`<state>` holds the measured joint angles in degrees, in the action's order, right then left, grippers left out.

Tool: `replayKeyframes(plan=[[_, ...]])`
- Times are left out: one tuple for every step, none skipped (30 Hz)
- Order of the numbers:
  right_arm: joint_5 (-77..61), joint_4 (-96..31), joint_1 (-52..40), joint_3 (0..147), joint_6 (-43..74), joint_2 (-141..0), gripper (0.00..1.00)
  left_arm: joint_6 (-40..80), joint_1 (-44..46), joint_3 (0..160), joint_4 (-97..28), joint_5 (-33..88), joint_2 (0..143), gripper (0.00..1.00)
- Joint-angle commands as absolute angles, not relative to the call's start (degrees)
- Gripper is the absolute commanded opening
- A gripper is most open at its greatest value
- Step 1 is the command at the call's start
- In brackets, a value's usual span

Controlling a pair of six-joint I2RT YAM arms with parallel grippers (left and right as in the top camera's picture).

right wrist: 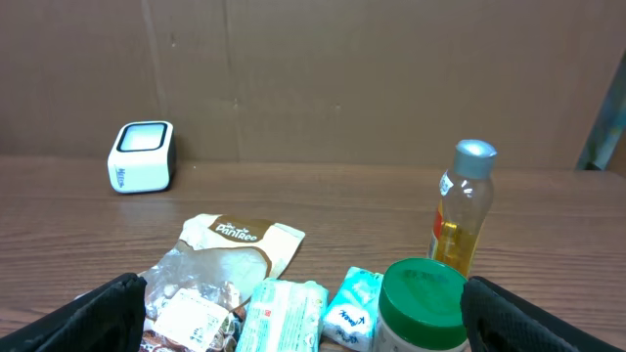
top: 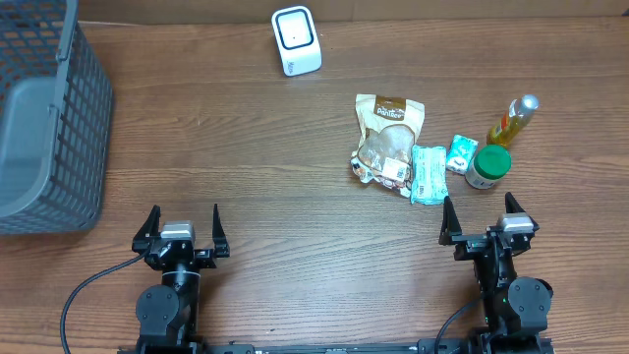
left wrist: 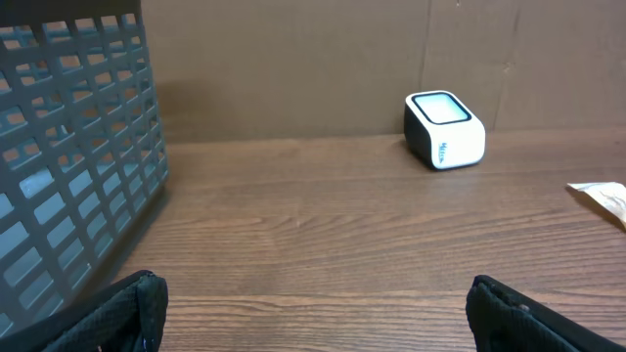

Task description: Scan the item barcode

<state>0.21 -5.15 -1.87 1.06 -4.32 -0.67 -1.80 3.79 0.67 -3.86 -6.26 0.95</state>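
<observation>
Scanner [top: 296, 39] sits at the far edge of the tabletop [top: 246, 157], about mid-width, window facing up, nothing touching it. Left fingers [top: 149, 224] are spread wide and empty at the near edge. Right fingers [top: 447, 221] are the same, spread and empty. Just ahead of the right fingers is a green-lid jar [top: 488, 165], upright. A small teal packet [top: 462, 152] is right against its left side, then a wipes pack [top: 428, 174] lying flat. A snack bag [top: 388, 138] is touching the wipes pack, label up. An oil bottle [top: 515, 120] stands upright just behind the jar. The item cluster is well apart from the scanner. A grey basket [top: 49, 118] is at the far left, ahead of the left fingers, and I can't see inside it.
</observation>
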Motion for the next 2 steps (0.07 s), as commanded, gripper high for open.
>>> replayKeyframes(plan=[[-0.1, -4.8, -1.7, 0.4, -4.6, -0.2, 1.0, -1.1, 4.1, 0.3, -3.8, -6.0, 0.2, 1.0], [-0.1, -4.8, -1.7, 0.4, -4.6, -0.2, 1.0, -1.1, 4.1, 0.3, -3.8, -6.0, 0.2, 0.99]])
